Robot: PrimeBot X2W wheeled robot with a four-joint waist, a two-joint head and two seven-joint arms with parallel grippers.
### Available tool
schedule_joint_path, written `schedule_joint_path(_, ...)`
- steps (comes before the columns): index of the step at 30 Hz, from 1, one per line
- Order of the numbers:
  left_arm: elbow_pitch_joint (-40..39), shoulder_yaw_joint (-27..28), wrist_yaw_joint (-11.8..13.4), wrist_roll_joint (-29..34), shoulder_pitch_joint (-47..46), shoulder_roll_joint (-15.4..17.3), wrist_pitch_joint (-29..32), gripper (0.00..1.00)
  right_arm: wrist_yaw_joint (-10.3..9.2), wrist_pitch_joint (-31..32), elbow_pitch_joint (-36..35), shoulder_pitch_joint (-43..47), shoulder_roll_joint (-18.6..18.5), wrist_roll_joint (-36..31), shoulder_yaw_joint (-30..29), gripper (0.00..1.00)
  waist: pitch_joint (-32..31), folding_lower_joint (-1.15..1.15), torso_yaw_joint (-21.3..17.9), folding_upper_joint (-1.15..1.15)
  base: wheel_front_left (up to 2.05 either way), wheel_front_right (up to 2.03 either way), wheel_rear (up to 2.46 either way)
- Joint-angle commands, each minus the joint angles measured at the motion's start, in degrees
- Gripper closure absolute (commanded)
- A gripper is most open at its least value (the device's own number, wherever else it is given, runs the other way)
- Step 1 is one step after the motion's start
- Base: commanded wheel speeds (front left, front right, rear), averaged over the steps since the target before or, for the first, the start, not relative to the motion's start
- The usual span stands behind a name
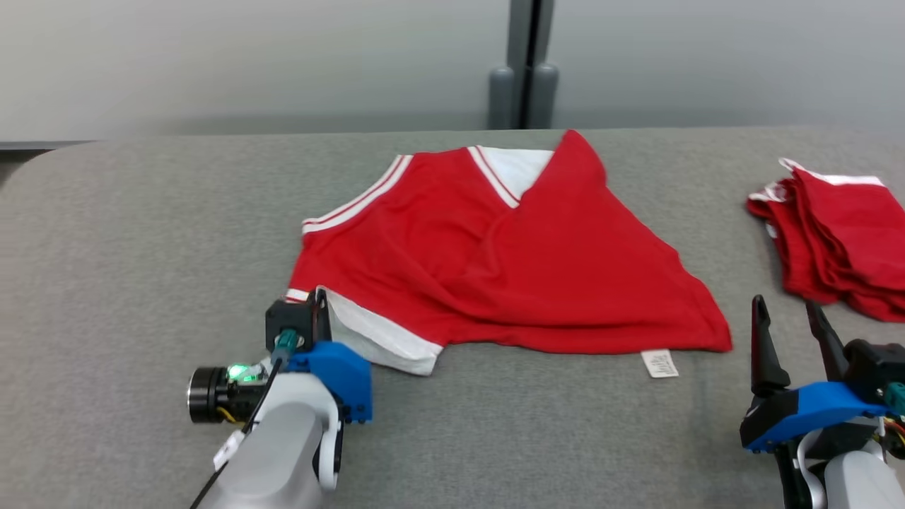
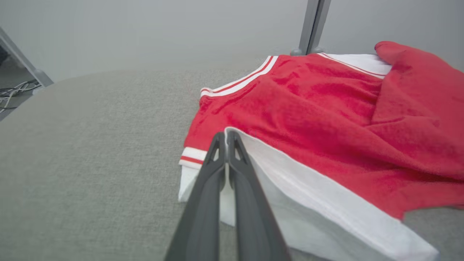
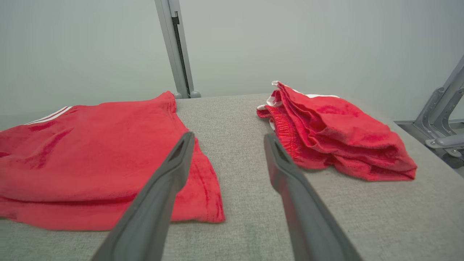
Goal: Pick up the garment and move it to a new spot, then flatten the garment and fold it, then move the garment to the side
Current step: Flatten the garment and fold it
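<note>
The garment (image 1: pixel 509 261) is red with white stripes and a white hem. It lies spread on the grey table (image 1: pixel 141 247), with its right side folded over the middle. My left gripper (image 1: pixel 311 311) is at the garment's front left corner. In the left wrist view its fingers (image 2: pixel 203 188) are pressed together on the white hem of the garment (image 2: pixel 326 108), so the left gripper (image 2: pixel 226 136) is shut on it. My right gripper (image 1: pixel 785 318) stands open above the table, just off the garment's right corner (image 3: pixel 90 156). Nothing is between the right gripper's (image 3: pixel 229 137) fingers.
A pile of folded red clothes (image 1: pixel 841 240) lies at the table's right edge, also seen as a pile (image 3: pixel 337 130) beyond my right fingers. A grey post (image 1: pixel 523 71) stands behind the table. A white label (image 1: pixel 659 363) sticks out from the garment's front edge.
</note>
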Motion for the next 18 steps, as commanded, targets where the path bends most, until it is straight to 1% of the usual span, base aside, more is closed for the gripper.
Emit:
schedule_joint_path(1,-1.5,0.5,0.5,-0.2,1.9,0.8,-0.5,1.0,0.01,0.0,-0.4,1.1,-0.1,0.1,-0.2,0.0,0.0,0.0,1.2,0.01,0.0,0.0,0.0)
schedule_joint_path(4,-5.7,1.1,1.4,-0.5,5.6,1.7,-0.7,1.0,0.01,0.3,-0.8,2.2,-0.1,0.4,-1.0,0.0,-0.5,0.0,3.4,0.01,0.0,0.0,0.0)
schedule_joint_path(8,-10.2,1.8,2.0,-1.3,10.2,2.6,-0.8,1.0,0.01,0.8,-0.9,3.1,-0.1,0.7,-1.4,0.0,-0.7,0.0,5.3,0.01,0.0,0.0,0.0)
schedule_joint_path(12,-12.1,2.1,2.4,-2.4,13.3,3.0,0.0,1.0,0.01,1.1,-0.7,3.8,-0.1,1.3,-1.1,0.0,-0.5,0.0,5.7,0.01,0.0,0.0,0.0)
schedule_joint_path(18,-13.9,2.7,2.9,-3.8,17.0,3.8,0.9,1.0,0.01,1.3,-0.6,4.4,-0.1,1.7,-0.6,0.0,-0.1,0.0,5.1,0.01,0.0,0.0,0.0)
